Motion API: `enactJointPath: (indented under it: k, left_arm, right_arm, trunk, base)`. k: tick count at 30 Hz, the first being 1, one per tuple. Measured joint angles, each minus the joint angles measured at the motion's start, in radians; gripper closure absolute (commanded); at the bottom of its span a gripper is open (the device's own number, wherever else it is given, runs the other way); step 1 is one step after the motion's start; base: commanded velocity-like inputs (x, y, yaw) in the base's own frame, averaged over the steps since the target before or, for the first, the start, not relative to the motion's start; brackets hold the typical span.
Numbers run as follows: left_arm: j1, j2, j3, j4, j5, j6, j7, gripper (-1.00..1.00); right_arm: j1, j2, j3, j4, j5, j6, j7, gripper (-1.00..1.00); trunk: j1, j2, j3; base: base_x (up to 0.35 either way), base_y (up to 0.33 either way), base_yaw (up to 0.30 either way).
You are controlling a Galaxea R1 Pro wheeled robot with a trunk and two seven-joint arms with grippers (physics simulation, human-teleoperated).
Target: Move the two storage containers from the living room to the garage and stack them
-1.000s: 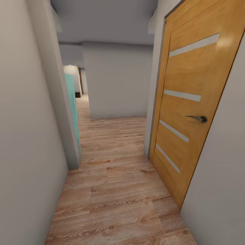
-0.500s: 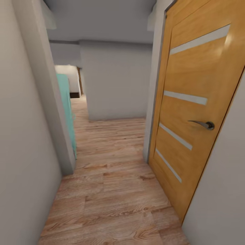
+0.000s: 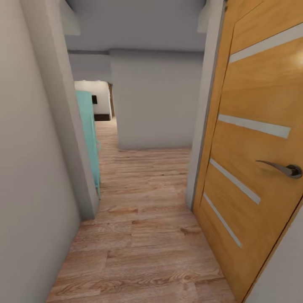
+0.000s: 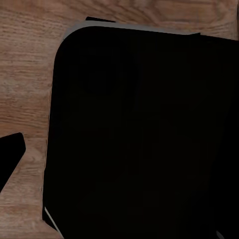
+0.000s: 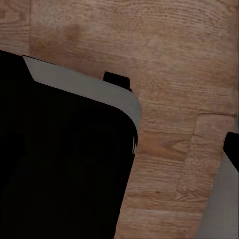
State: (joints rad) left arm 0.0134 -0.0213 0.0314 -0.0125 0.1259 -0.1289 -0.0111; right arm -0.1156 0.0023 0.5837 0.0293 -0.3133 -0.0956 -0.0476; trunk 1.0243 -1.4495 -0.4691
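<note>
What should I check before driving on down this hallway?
1. Path ahead: wood-plank floor shows no obstacle up to the grey end wall: ok.
2. Right side: wooden door stands close, its lever handle sticking out: not ok, keep left.
3. Left side: wall corner with a teal panel just behind it narrows the passage: cannot tell if there is room enough.
4. Storage containers aboard: cannot tell.
5. Pincer states: cannot tell; a dark body blocks the left wrist view.
6. Route: opening ahead at left: ok.
</note>
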Motion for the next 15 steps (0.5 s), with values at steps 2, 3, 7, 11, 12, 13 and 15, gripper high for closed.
enactJointPath:
  k: [2, 3, 7, 11, 12, 13, 15]
  left_arm:
    - [0.0, 0.0, 0.0, 0.0, 0.0, 0.0, 0.0, -1.0]
    - [0.0, 0.0, 0.0, 0.0, 0.0, 0.0, 0.0, -1.0]
    - [0.0, 0.0, 0.0, 0.0, 0.0, 0.0, 0.0, -1.0]
    - [0.0, 0.0, 0.0, 0.0, 0.0, 0.0, 0.0, -1.0]
    - [0.0, 0.0, 0.0, 0.0, 0.0, 0.0, 0.0, -1.0]
    - [0.0, 0.0, 0.0, 0.0, 0.0, 0.0, 0.0, -1.0]
    - [0.0, 0.0, 0.0, 0.0, 0.0, 0.0, 0.0, -1.0]
  right_arm:
    - [0.0, 0.0, 0.0, 0.0, 0.0, 0.0, 0.0, -1.0]
    - [0.0, 0.0, 0.0, 0.0, 0.0, 0.0, 0.0, -1.0]
    - [0.0, 0.0, 0.0, 0.0, 0.0, 0.0, 0.0, -1.0]
    - [0.0, 0.0, 0.0, 0.0, 0.0, 0.0, 0.0, -1.0]
    - [0.0, 0.0, 0.0, 0.0, 0.0, 0.0, 0.0, -1.0]
    - [0.0, 0.0, 0.0, 0.0, 0.0, 0.0, 0.0, -1.0]
    - [0.0, 0.0, 0.0, 0.0, 0.0, 0.0, 0.0, -1.0]
  trunk:
    - [0.0, 0.0, 0.0]
    - [0.0, 0.0, 0.0]
    - [0.0, 0.0, 0.0]
    - [0.0, 0.0, 0.0]
    - [0.0, 0.0, 0.0]
    - [0.0, 0.0, 0.0]
    - [0.0, 0.0, 0.0]
  base:
    - [0.321, -0.135, 0.266]
    - [0.321, -0.135, 0.267]
    - [0.321, -0.135, 0.231]
    - [0.321, -0.135, 0.064]
    - [0.321, -0.135, 0.023]
    - [0.321, -0.135, 0.012]
    - [0.321, -0.135, 0.006]
